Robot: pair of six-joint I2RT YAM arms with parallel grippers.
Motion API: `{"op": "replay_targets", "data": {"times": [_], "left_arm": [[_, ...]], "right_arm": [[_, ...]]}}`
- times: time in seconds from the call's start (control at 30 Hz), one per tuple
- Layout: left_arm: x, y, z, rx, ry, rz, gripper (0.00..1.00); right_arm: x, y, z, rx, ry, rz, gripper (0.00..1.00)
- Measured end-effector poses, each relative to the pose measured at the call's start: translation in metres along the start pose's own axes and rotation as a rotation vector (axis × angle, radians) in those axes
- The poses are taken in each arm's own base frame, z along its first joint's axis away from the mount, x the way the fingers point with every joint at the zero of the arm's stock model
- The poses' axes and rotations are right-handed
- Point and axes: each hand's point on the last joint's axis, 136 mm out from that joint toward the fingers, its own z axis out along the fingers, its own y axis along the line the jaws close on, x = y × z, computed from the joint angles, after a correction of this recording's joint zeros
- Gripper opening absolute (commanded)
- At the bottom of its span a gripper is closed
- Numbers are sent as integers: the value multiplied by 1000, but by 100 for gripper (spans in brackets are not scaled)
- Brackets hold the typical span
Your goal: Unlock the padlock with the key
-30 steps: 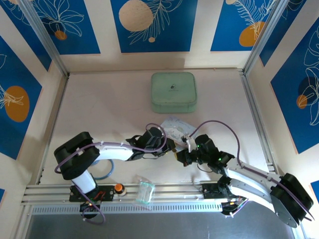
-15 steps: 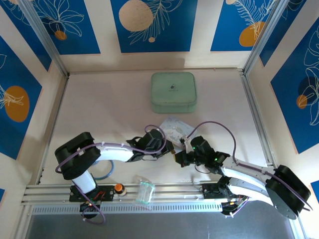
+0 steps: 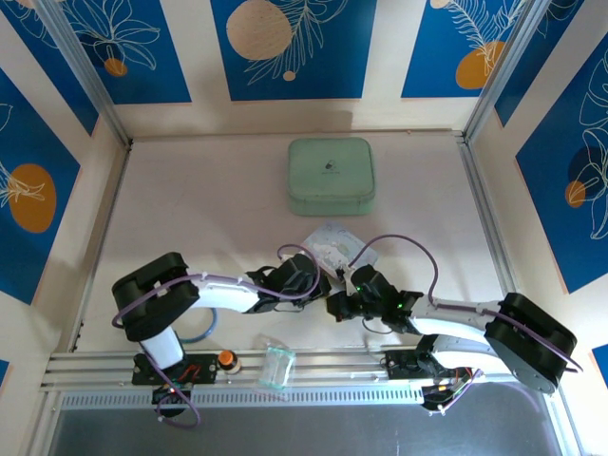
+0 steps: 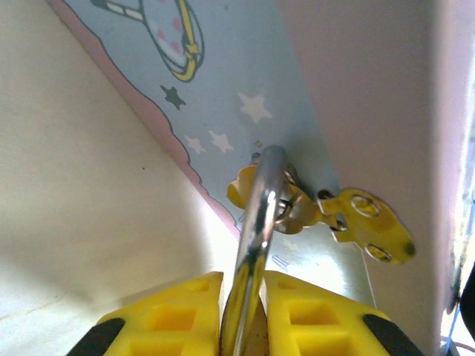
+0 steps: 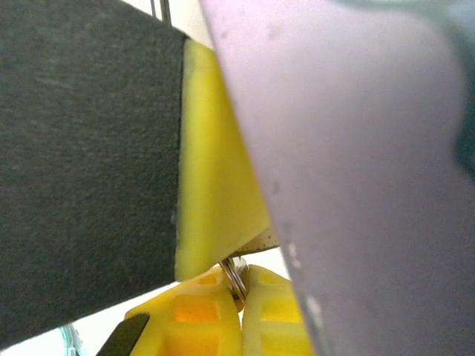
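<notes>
Left wrist view has the left gripper [image 4: 243, 291] pinching the thin silver shackle of the padlock [image 4: 261, 211]. The shackle passes through the gold hasp [image 4: 355, 226] on the side of the pale blue cartoon tin [image 4: 223, 81], and the padlock's body is hidden between the yellow fingers. Right wrist view has the right gripper [image 5: 237, 295] pressed together on a thin silver piece, the key [image 5: 234, 277], just beside the tin.
</notes>
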Motion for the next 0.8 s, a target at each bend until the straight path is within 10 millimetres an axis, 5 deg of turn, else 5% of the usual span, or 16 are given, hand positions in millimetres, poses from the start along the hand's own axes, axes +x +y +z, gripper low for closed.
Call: {"op": "replay_targets", "data": {"times": [0.23, 0.33, 0.53, 0.8], "left_arm": [[-1, 2, -1, -13, -21, 6, 12], [-3, 2, -2, -17, -34, 6, 0], [-6, 9, -4, -49, -54, 23, 0], [-7, 31, -6, -122, -54, 87, 0]], "right_arm": [[0, 2, 0, -9, 0, 13, 0], [-1, 2, 2, -11, -3, 9, 0], [-6, 4, 6, -3, -3, 31, 24], [-21, -11, -14, 61, -77, 126, 29]]}}
